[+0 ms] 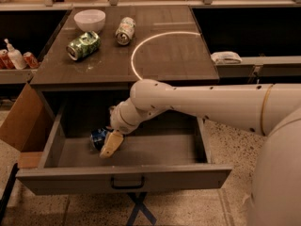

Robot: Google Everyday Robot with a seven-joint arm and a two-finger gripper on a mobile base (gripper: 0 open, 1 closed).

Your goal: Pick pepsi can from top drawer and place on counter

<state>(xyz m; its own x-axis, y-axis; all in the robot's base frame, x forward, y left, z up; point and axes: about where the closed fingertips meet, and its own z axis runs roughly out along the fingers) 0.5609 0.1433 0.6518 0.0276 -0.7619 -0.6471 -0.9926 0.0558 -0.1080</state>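
I see the dark-blue pepsi can (98, 136) at lower left, inside the open grey top drawer (188, 176), my end effector (109, 145) just beside it

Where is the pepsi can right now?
In the camera view, the pepsi can lies inside the open top drawer, left of centre, with the gripper close beside it on the picture's right.

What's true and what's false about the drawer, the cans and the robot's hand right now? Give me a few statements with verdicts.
1. The top drawer is pulled open. True.
2. The hand is down in the drawer, beside the pepsi can. True.
3. A green-patterned can and a pale can lie on the counter. True.
4. The pepsi can sits on the counter. False: it is in the drawer.
5. The white bowl lies in the drawer. False: it sits on the counter.
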